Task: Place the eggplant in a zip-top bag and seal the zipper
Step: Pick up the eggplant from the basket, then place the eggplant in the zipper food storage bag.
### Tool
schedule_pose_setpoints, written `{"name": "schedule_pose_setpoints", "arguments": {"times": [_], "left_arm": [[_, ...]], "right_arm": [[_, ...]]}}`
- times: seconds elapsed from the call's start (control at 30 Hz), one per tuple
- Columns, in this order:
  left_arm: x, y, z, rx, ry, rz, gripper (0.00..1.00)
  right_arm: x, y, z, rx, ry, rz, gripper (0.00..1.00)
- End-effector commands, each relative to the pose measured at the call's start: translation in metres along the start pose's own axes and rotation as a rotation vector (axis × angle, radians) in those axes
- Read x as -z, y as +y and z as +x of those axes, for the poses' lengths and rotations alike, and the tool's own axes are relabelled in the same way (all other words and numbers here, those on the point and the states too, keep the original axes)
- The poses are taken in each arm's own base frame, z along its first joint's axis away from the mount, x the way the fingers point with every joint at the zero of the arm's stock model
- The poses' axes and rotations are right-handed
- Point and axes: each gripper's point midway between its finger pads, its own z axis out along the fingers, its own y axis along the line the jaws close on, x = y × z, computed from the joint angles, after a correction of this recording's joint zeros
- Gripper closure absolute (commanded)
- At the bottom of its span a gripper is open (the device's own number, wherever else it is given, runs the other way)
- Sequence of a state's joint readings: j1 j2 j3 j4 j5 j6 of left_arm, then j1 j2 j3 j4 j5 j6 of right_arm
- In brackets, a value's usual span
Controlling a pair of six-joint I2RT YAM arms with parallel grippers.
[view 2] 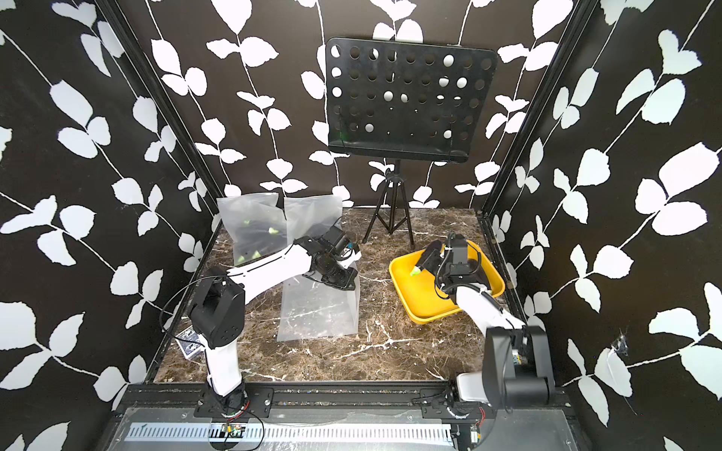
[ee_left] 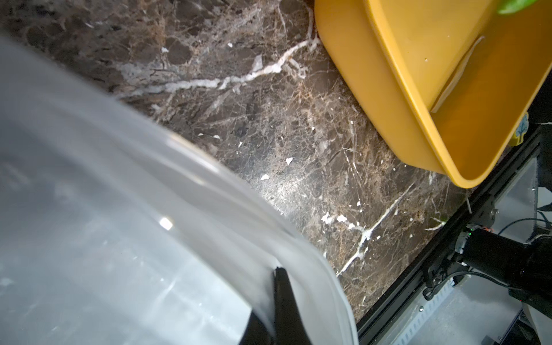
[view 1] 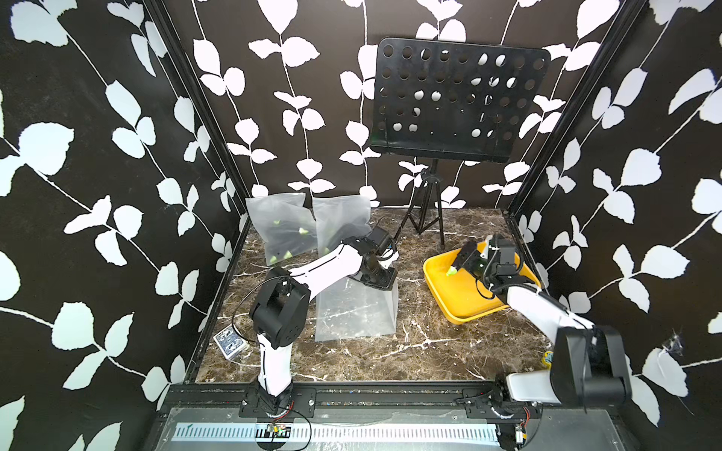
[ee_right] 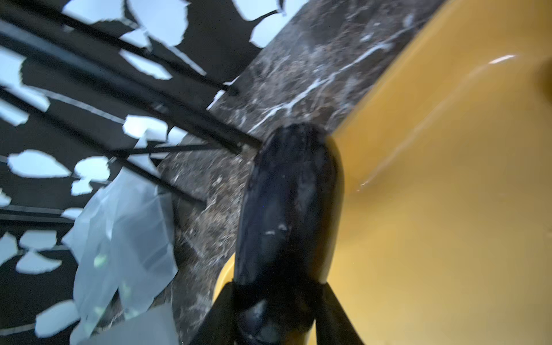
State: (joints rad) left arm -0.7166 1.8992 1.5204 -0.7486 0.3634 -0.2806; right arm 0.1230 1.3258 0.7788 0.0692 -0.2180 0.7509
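A frosted zip-top bag (view 1: 355, 312) (view 2: 318, 312) lies flat mid-table, its far edge lifted. My left gripper (view 1: 381, 281) (view 2: 344, 279) (ee_left: 279, 271) is shut on that edge, and the plastic fills much of the left wrist view. Over the yellow tray (view 1: 441, 296) (view 2: 406, 296) (ee_right: 448, 209), my right gripper (view 1: 474, 263) (view 2: 433, 259) (ee_right: 277, 286) is shut on a dark, glossy eggplant (ee_right: 289, 203) (view 1: 469, 252). Its rounded end points toward the back wall. A green stem tip (view 1: 452, 271) shows just beside it in the tray.
Two bags holding eggplants (view 1: 279, 230) (view 1: 340, 222) lean against the back wall at the left. A black music stand on a tripod (view 1: 426, 211) stands at the back centre. A card deck (view 1: 230, 343) lies near the left arm's base. The tray (ee_left: 388, 89) sits close to the right wall.
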Motion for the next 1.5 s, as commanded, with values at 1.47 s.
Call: {"name": "schedule_pose_setpoints", "arguments": {"times": [1.47], "left_arm": [[0.041, -0.008, -0.025, 0.170, -0.145, 0.162, 1.00]], "right_arm": [[0.016, 0.127, 0.189, 0.606, 0.248, -0.321, 0.74]]}}
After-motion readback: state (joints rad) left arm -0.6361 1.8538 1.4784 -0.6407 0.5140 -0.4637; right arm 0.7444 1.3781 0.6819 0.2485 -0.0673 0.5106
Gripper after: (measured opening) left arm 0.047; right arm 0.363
